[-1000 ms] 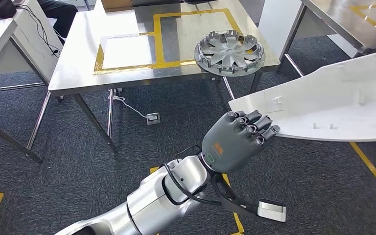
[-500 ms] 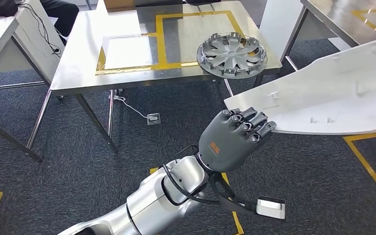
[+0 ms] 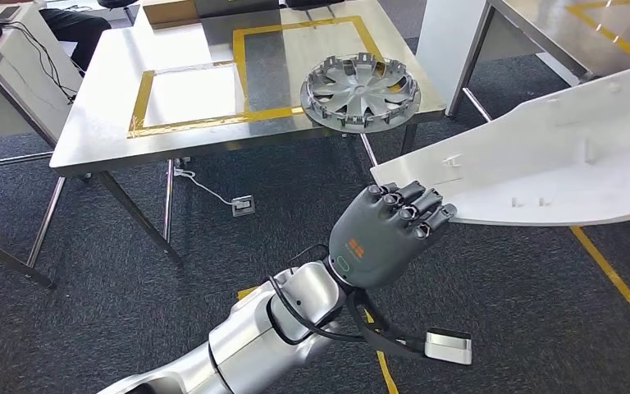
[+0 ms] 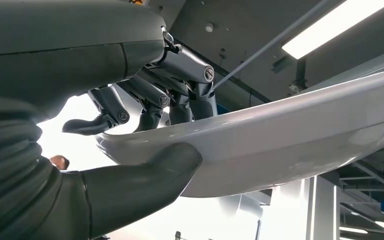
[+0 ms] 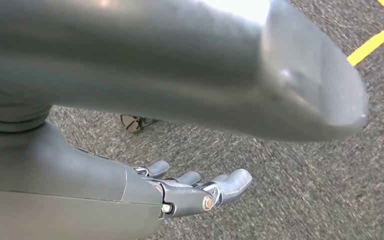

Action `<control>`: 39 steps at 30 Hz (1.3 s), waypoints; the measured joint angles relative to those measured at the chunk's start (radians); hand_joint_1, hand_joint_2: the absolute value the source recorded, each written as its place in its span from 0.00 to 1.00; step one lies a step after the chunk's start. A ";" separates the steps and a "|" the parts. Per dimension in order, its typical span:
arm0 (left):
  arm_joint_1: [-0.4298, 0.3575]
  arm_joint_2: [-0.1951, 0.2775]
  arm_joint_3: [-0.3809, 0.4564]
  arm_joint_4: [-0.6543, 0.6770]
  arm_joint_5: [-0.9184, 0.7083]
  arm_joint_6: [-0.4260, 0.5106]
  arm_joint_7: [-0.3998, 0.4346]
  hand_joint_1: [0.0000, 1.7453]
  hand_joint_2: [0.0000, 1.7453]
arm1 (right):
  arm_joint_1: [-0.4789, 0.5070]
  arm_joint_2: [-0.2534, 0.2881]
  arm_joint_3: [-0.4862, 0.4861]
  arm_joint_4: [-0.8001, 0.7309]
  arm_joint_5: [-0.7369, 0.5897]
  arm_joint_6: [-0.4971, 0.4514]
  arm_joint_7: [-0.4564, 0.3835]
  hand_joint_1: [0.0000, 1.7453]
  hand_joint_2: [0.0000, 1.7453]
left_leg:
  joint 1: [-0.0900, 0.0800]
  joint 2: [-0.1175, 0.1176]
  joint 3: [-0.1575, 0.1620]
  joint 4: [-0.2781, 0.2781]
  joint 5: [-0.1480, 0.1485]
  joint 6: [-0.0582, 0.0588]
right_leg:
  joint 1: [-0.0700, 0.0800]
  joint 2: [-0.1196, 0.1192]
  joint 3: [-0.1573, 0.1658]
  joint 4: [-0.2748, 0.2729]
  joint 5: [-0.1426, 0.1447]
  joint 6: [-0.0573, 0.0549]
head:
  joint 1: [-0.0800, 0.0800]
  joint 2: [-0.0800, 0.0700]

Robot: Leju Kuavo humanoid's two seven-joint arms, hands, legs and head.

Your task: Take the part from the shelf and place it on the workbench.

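Note:
The part is a long white curved panel [image 3: 558, 156] held in the air over the carpet, running off the right side of the head view. My left hand [image 3: 385, 234] grips its near left end, with the fingers curled over the top edge. In the left wrist view the fingers [image 4: 180, 75] lie on the panel [image 4: 290, 150] and the thumb [image 4: 145, 175] presses against its underside. My right hand [image 5: 180, 195] hangs above the carpet with its fingers stretched out and nothing in it. The steel workbench [image 3: 107, 123], marked with yellow tape, stands ahead to the left.
A grey wheel cover [image 3: 359, 89] lies at the workbench's near right corner. A second steel table [image 3: 541, 25] stands at the upper right. A cable and socket [image 3: 243, 205] lie on the floor under the bench. A person [image 3: 74, 20] sits at the far left.
The whole picture has shifted, so the camera has moved: the workbench now sits further left and slightly lower. My left hand keeps the same grip on the panel.

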 joint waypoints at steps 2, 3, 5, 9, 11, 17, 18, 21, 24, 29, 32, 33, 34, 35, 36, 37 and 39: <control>-0.001 0.001 0.000 0.000 -0.001 0.000 0.000 1.00 1.00 | 0.000 0.001 0.000 0.000 0.000 0.000 0.000 0.00 0.00 | -0.010 -0.008 0.039 -0.123 0.088 0.023 | 0.004 0.007 0.011 0.000 -0.007 0.002 | 0.000 0.000; -0.001 0.001 0.000 0.000 -0.003 0.000 0.001 1.00 1.00 | -0.001 0.001 0.000 0.000 0.000 0.000 0.000 0.00 0.00 | -0.015 -0.012 0.062 -0.183 0.118 0.032 | 0.008 0.010 0.015 0.000 -0.011 0.006 | 0.000 0.000; -0.002 0.001 0.000 0.000 -0.006 -0.002 0.003 1.00 1.00 | -0.001 0.003 0.000 0.000 0.000 0.000 0.000 0.00 0.00 | -0.023 -0.014 0.083 -0.240 0.137 0.039 | 0.009 0.013 0.018 -0.001 -0.017 0.017 | 0.000 0.000; -0.003 -0.003 0.002 0.000 -0.008 -0.006 0.005 1.00 1.00 | -0.002 0.003 0.000 0.000 0.000 0.000 -0.001 0.00 0.00 | -0.019 -0.012 0.098 -0.261 0.139 0.050 | 0.005 0.006 0.015 0.015 -0.034 0.041 | 0.000 0.000; -0.004 -0.005 0.004 0.001 -0.009 -0.008 0.006 1.00 1.00 | -0.002 0.003 0.000 0.000 0.000 0.000 -0.001 0.00 0.00 | -0.017 -0.009 0.106 -0.267 0.138 0.057 | 0.006 0.000 -0.032 0.108 -0.079 0.047 | 0.004 0.000; -0.001 -0.006 0.006 0.009 -0.009 -0.010 0.008 1.00 1.00 | 0.000 0.001 0.000 0.000 0.000 0.000 0.000 0.00 0.00 | -0.019 -0.007 0.116 -0.260 0.123 0.058 | 0.005 -0.009 -0.072 0.124 -0.025 0.051 | 0.006 0.000; -0.001 -0.006 0.008 0.009 -0.009 -0.010 0.010 1.00 1.00 | -0.001 0.001 0.000 0.000 0.001 0.000 0.000 0.00 0.00 | -0.021 -0.007 0.118 -0.257 0.118 0.054 | 0.008 -0.013 -0.042 0.062 0.001 0.048 | 0.006 0.000; -0.002 -0.007 0.014 0.009 -0.009 -0.010 0.012 1.00 1.00 | -0.002 0.001 0.000 0.000 0.002 0.000 0.000 0.00 0.00 | -0.027 -0.007 0.121 -0.256 0.111 0.039 | 0.015 -0.015 -0.009 -0.010 0.015 0.028 | 0.006 0.000; -0.003 -0.009 0.020 0.010 -0.009 -0.010 0.016 1.00 1.00 | 0.000 0.001 0.000 0.000 0.002 0.000 -0.001 0.00 0.00 | -0.026 -0.007 0.119 -0.242 0.098 0.022 | 0.008 -0.011 -0.004 -0.016 0.017 0.010 | 0.005 0.000; 0.000 -0.006 0.025 0.016 -0.011 -0.008 0.025 1.00 1.00 | -0.001 0.001 0.000 0.000 0.002 -0.002 -0.001 0.00 0.00 | -0.016 -0.008 -0.013 0.011 -0.008 0.001 | 0.004 -0.010 0.004 -0.019 0.013 -0.004 | -0.001 0.000; 0.001 -0.005 0.025 0.020 -0.013 -0.008 0.027 1.00 1.00 | 0.000 0.001 0.000 0.000 0.001 -0.002 -0.001 0.00 0.00 | -0.012 -0.008 0.025 -0.084 0.070 0.004 | 0.002 -0.007 0.009 -0.019 0.009 0.002 | -0.001 0.000; 0.001 -0.005 0.026 0.020 -0.014 -0.008 0.028 1.00 1.00 | 0.000 0.001 0.000 0.000 0.001 -0.002 -0.001 0.00 0.00 | -0.012 -0.009 0.058 -0.154 0.099 0.007 | 0.003 -0.005 0.012 -0.018 0.007 0.006 | -0.001 0.000; 0.000 -0.005 0.026 0.020 -0.014 -0.008 0.028 1.00 1.00 | -0.001 0.001 0.000 0.000 0.001 -0.002 -0.001 0.00 0.00 | -0.013 -0.010 0.086 -0.210 0.119 0.012 | 0.004 -0.004 0.013 -0.018 0.005 0.012 | -0.001 0.000; 0.000 -0.005 0.027 0.020 -0.014 -0.008 0.028 1.00 1.00 | -0.001 0.001 0.000 0.000 0.001 -0.002 -0.001 0.00 0.00 | -0.015 -0.011 0.102 -0.244 0.127 0.016 | 0.005 -0.003 0.014 -0.018 0.004 0.019 | 0.000 0.000; 0.000 -0.005 0.029 0.020 -0.014 -0.008 0.029 1.00 1.00 | -0.001 0.001 0.000 0.000 0.001 -0.002 -0.001 0.00 0.00 | -0.017 -0.012 0.106 -0.254 0.124 0.022 | 0.005 -0.002 0.015 -0.019 0.003 0.026 | 0.000 0.000; 0.000 -0.006 0.030 0.020 -0.015 -0.008 0.029 1.00 1.00 | -0.001 0.001 0.000 0.000 0.001 -0.002 -0.001 0.00 0.00 | -0.019 -0.012 0.107 -0.255 0.125 0.029 | 0.004 -0.002 0.016 -0.021 0.004 0.034 | 0.000 0.000; -0.001 -0.008 0.032 0.020 -0.016 -0.007 0.031 1.00 1.00 | -0.001 0.001 0.000 0.000 0.002 -0.001 -0.002 0.00 0.00 | -0.018 -0.012 0.111 -0.261 0.129 0.043 | 0.001 -0.004 0.016 -0.013 -0.004 0.045 | 0.000 0.000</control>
